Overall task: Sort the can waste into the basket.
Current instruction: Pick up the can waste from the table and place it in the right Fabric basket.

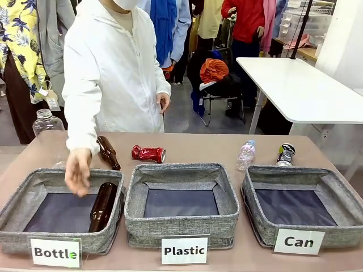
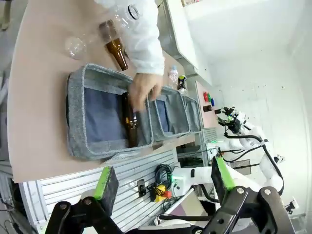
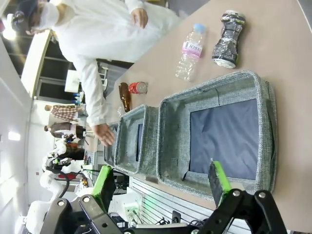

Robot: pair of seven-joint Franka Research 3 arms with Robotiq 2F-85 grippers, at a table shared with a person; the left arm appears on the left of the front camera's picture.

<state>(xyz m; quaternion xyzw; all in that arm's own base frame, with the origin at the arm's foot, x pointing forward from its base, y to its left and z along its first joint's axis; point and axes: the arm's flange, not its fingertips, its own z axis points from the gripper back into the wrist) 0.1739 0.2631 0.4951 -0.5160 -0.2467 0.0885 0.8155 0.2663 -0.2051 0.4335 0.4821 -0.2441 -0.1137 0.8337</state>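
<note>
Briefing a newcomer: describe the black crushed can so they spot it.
Find the basket signed "Can" at the table's right end. Behind it sits the black can, beside a clear plastic bottle. Like the red can, it has silver ends.

Open-plan test lab: signed sorting baskets on the counter, white worktable and stacked storage bins far right, bystanders behind.

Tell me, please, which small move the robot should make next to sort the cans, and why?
Probably the right gripper, whose jaws stand open, should reach toward the black can. It sits on the table just behind the Can basket, on that arm's side; the red can lies farther left.
</note>
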